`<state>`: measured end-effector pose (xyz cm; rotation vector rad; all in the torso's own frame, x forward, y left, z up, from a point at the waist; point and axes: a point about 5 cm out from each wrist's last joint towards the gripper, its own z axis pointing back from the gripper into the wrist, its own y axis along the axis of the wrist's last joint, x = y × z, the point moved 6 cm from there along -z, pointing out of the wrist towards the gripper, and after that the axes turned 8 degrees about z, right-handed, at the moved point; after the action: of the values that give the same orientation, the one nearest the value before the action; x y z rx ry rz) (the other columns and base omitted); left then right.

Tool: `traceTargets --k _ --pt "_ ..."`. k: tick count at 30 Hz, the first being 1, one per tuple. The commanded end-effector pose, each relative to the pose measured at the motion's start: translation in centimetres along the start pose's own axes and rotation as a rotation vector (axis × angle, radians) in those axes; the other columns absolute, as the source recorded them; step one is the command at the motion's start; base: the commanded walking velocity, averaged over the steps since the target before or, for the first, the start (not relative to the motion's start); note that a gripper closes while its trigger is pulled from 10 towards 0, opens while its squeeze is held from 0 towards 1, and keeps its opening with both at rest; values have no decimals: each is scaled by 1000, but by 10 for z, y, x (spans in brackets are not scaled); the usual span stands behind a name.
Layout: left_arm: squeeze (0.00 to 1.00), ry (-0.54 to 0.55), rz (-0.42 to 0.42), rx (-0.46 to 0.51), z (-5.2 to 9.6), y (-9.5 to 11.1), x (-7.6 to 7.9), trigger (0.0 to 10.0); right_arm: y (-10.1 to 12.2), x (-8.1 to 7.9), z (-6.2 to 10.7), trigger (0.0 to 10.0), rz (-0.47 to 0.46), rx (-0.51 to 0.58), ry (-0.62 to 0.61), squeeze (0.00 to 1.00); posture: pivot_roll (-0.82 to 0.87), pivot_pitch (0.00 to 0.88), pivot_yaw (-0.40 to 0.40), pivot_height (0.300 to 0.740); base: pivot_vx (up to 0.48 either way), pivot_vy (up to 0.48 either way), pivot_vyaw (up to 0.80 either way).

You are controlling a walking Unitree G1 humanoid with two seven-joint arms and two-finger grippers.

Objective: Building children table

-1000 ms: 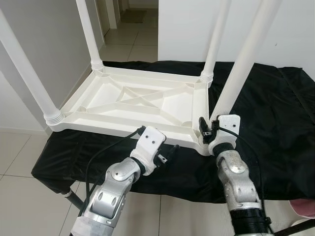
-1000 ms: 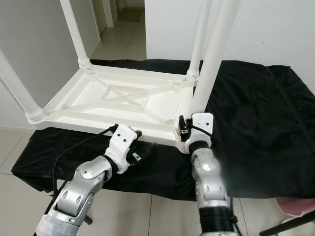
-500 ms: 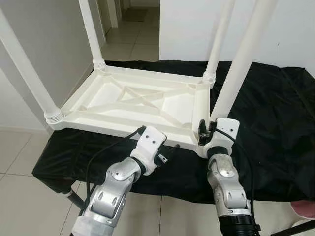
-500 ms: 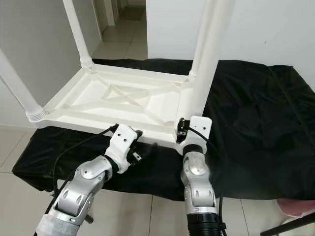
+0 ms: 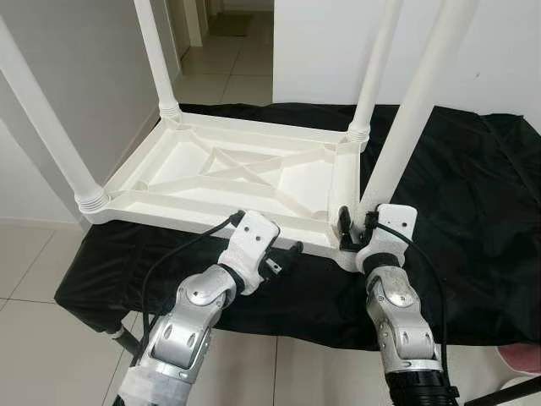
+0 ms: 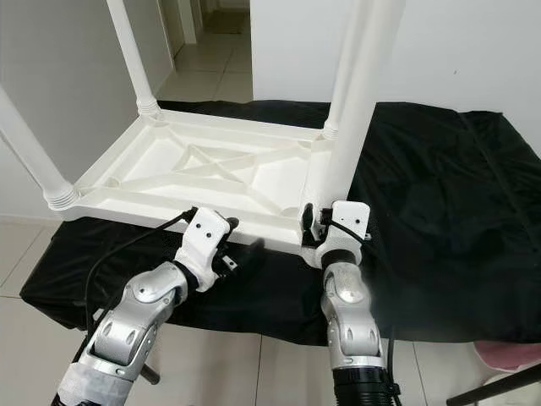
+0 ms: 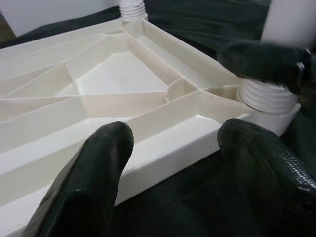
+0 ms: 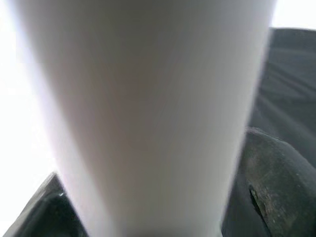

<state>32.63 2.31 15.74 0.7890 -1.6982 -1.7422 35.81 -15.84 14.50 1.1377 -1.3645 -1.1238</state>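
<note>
A white plastic children's table (image 5: 245, 173) lies upside down on a black cloth (image 5: 473, 203), with its legs pointing up. My right gripper (image 5: 359, 224) is at the base of the near-right leg (image 5: 414, 118), with a black finger on each side of it. In the right wrist view that leg (image 8: 148, 113) stands between the fingers (image 8: 266, 192). My left gripper (image 5: 287, 254) is open just in front of the table's near rim, left of that corner. In the left wrist view the rim (image 7: 163, 158) lies beyond its spread fingers (image 7: 98, 168), with nothing held.
The black cloth covers a low stand whose front edge is just under my arms. Beyond it is tiled floor (image 5: 34, 321). A grey wall is on the left, a white wall behind, and a hallway at the far left back. A pink object (image 5: 520, 355) lies at the bottom right.
My right wrist has shifted and turned slightly at the leg base. My left gripper has edged forward toward the table's rim. The table has stayed put.
</note>
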Motion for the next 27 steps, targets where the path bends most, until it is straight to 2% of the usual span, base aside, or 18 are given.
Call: traceTargets --k 1,5,9,11,15,16,17,19,21,25,27 --pt "0 71 -5 5 2 0 -11 10000 0 -7 -4 10000 -4 1 38 0 5 30 21 740 0 0 0" --pt "0 78 -3 8 3 0 -12 10000 1 -9 -5 10000 -6 4 53 0 5 30 21 740 0 0 0" --pt "0 91 11 17 2 1 -12 10000 7 -19 -8 10000 1 36 161 0 -9 40 7 740 0 0 0" --pt "0 91 11 17 2 1 -12 10000 7 -19 -8 10000 1 36 161 0 -9 40 7 740 0 0 0" --pt "0 60 12 17 -3 1 -3 10000 15 -15 -14 10000 6 69 222 0 4 41 14 740 0 0 0" --pt "0 60 12 17 -3 1 -3 10000 15 -15 -14 10000 6 69 222 0 4 41 14 740 0 0 0" --pt "0 31 28 10 -3 -1 3 10000 15 -19 -15 10000 30 81 277 0 -6 21 36 740 0 0 0" --pt "0 31 28 10 -3 -1 3 10000 15 -19 -15 10000 30 81 277 0 -6 21 36 740 0 0 0" --pt "0 -38 30 5 -2 -1 14 10000 17 -19 -17 10000 65 99 316 0 10 24 34 740 0 0 0" --pt "0 -64 26 8 -2 1 17 10000 17 -19 -17 10000 82 107 338 0 10 24 34 740 0 0 0" --pt "0 -73 15 9 -2 2 17 10000 18 -20 -15 10000 111 118 416 0 3 20 40 740 0 0 0"
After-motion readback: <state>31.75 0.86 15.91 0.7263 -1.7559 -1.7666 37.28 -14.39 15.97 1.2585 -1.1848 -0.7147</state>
